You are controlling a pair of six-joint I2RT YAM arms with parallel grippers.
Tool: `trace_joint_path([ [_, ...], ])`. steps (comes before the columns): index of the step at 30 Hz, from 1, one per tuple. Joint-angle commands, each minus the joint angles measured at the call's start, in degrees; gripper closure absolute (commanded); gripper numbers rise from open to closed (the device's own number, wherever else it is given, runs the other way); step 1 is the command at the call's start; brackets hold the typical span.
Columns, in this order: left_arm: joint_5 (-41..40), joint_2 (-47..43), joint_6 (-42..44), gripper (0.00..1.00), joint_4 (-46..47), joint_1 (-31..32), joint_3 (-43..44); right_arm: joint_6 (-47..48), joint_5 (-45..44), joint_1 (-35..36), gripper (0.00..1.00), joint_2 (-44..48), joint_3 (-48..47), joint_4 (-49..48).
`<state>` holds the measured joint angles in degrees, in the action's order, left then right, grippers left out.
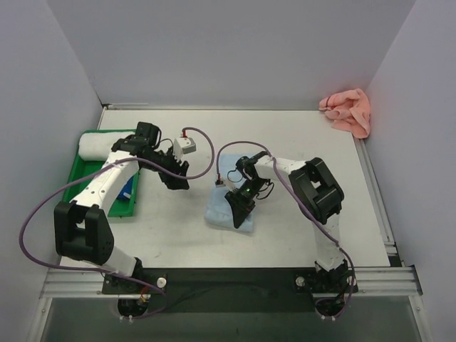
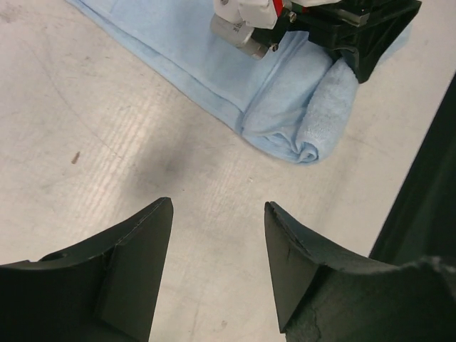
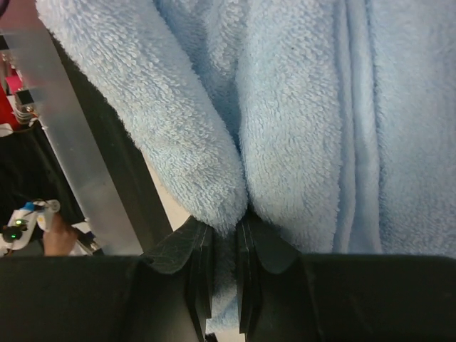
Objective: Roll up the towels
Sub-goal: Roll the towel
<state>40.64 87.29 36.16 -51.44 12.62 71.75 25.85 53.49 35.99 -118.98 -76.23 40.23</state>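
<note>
My right pincer [image 3: 224, 226] pinches a fold of the light blue towel [image 3: 299, 142], which lies part-rolled mid-table. My left pincer [image 2: 217, 214] hangs spread just beside it. The salmon pink towel [image 1: 347, 111] lies crumpled in the far right corner.

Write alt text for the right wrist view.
The right tool is clamped on a fold of the light blue towel, with its two dark fingers nearly together around the terry cloth. The towel's bunched folds fill most of the frame.
</note>
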Motion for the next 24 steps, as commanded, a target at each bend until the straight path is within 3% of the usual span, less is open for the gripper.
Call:
trace_joint_path([
  [1,-3.11,-2.91,1.98,0.35,5.12,1.61,-1.34,-1.50,0.38,-0.57,1.00,-1.87,-3.05,3.01],
  [12,-15.67,-9.24,8.04,0.35,18.21,17.16,-13.47,-2.99,4.25,-2.50,1.00,-6.79,-5.60,4.24],
  [24,-14.89,-13.19,22.27,0.32,29.02,24.37,-24.27,-0.18,8.37,-3.99,1.00,-8.81,-7.27,8.02],
])
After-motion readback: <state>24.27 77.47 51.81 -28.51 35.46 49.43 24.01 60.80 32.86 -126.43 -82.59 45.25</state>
